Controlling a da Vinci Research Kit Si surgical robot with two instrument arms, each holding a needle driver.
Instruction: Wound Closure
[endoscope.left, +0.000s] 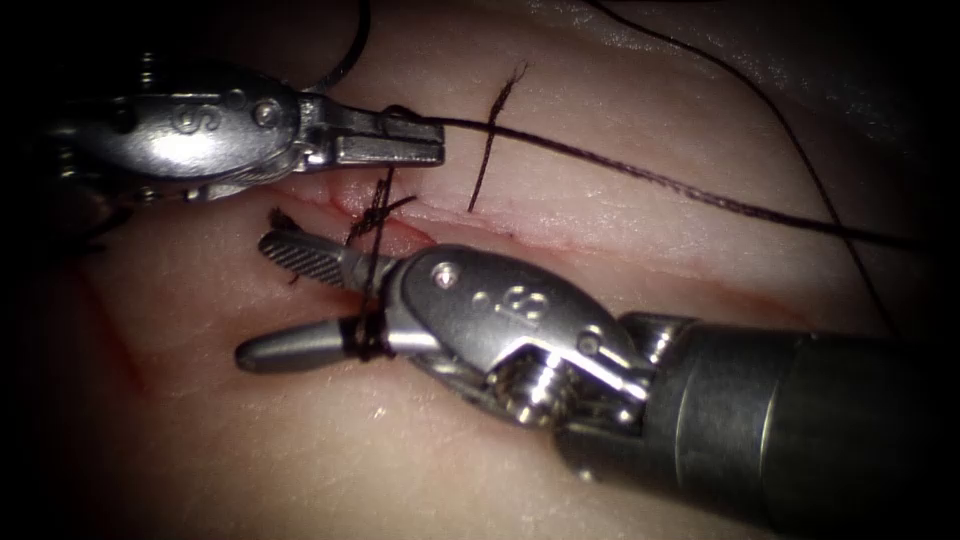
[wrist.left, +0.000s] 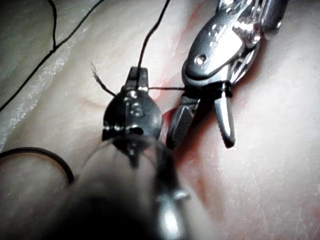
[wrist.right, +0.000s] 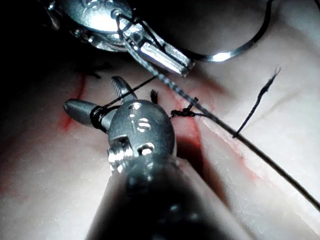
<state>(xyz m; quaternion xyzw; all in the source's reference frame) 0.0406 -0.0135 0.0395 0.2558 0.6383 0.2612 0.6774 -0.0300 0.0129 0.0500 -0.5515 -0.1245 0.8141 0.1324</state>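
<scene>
- Far left of the endoscope view, the left tool (endoscope.left: 385, 140) sits just above the cut (endoscope.left: 330, 200) with its jaws pinched closed on the thread (endoscope.left: 650, 178). From there the strand runs taut off to the right across the tissue (endoscope.left: 300, 450), so my guess is the grip is there to keep tension on that long end.
- Just below and slightly left of those jaw tips there's a knot (endoscope.left: 378, 205) right over the cut – dark, fuzzy, with frayed bits sticking out. Looks like a stitch already sits here and more throws are being stacked on it, but that's only my read.
- Below the knot, the right tool (endoscope.left: 275, 300) has its jaws spread apart, gripping nothing. There are wraps of thread (endoscope.left: 365, 335) wound round the base of its lower jaw, which the left wrist view (wrist.left: 222, 90) shows too. Open jaws with loops round one fits reaching for a free end.
- A bit further right, a cut end of thread (endoscope.left: 495, 135) stands up out of the tissue above the cut, frayed at the tip – apart from both tools.
- Red fluid (endoscope.left: 400, 232) stains the cut around the knot.
- Needle – I can't pick it out for sure. There's a bright curved sliver (wrist.right: 240, 47) in the right wrist view beyond the left tool that could be it, lying loose and not in the tissue, but I can't tell.
</scene>
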